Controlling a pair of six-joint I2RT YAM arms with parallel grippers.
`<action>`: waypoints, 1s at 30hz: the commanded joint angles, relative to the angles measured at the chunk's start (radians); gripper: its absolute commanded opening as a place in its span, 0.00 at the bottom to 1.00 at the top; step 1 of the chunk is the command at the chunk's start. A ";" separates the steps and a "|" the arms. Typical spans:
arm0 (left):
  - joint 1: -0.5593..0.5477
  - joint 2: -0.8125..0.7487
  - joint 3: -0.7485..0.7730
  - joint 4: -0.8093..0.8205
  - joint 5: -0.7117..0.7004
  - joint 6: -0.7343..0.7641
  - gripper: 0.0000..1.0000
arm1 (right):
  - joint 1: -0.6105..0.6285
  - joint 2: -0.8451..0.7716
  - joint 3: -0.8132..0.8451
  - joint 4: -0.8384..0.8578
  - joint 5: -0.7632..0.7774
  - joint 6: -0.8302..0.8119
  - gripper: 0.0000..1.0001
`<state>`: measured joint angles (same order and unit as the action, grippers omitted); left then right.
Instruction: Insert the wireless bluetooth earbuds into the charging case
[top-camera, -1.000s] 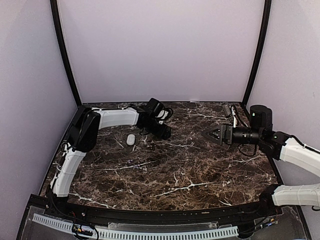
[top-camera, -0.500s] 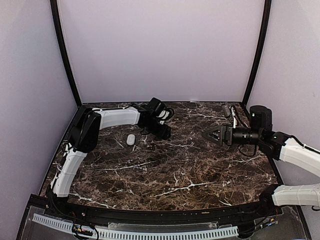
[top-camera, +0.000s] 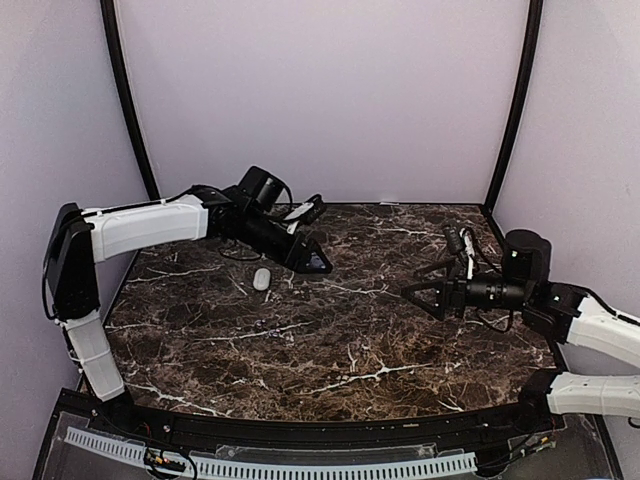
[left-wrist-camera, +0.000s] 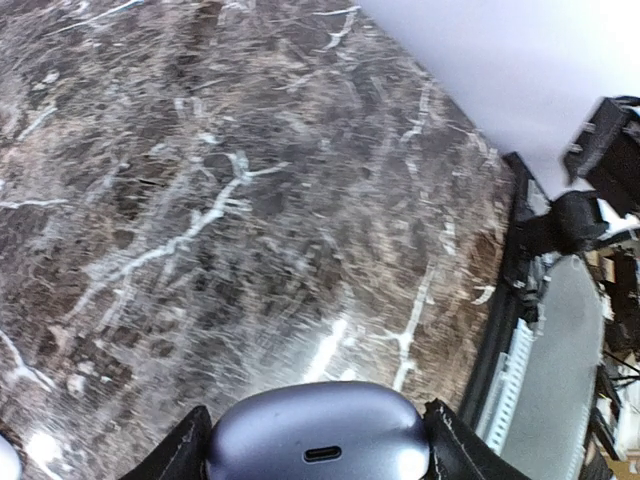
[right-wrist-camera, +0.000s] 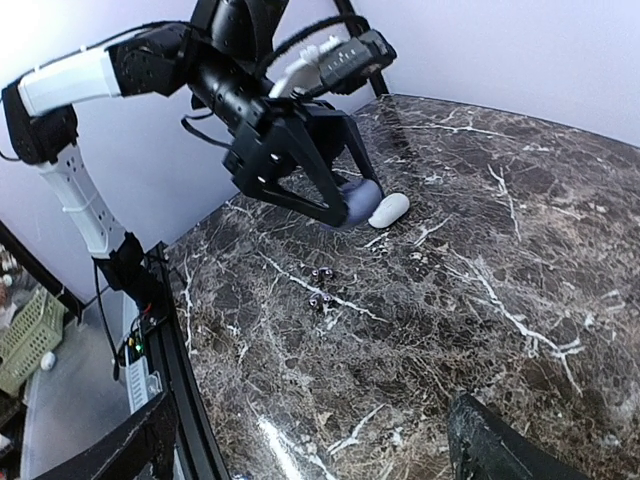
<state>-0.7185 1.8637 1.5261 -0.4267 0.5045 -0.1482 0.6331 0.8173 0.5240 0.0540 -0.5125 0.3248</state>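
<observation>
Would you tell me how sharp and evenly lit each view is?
Left wrist view: marble table smeared by motion blur, charging case sharp with soft sheen. Right wrist view: crisp, washed out top left. Top external view: sharp, evenly lit.

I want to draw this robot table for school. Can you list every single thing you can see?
case: one, shiny grey-blue, pinched in the left hand
pebble: one, white and oval, on the table beside the case
tiny bits: a small cluster, greyish, on the table near the pebble; too small to tell what they are
table: one, dark brown marble with white veins
walls: pale lilac, behind and at both sides
poles: two, black, at the back corners
basket: one, yellow-green, beyond the table's edge
left hand: black, closed on the case, back left
right hand: black, open and empty, on the right
</observation>
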 joint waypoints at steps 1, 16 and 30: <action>-0.009 -0.156 -0.142 -0.006 0.281 -0.033 0.43 | 0.108 0.028 0.026 0.058 0.069 -0.126 0.89; -0.222 -0.224 -0.158 -0.139 0.658 0.029 0.40 | 0.406 0.100 0.158 -0.012 0.053 -0.430 0.85; -0.304 -0.173 -0.126 -0.075 0.710 -0.032 0.38 | 0.650 0.196 0.306 -0.216 0.187 -0.599 0.80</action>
<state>-1.0183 1.6962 1.3701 -0.5247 1.1618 -0.1635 1.2293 0.9924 0.7967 -0.1059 -0.3885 -0.2153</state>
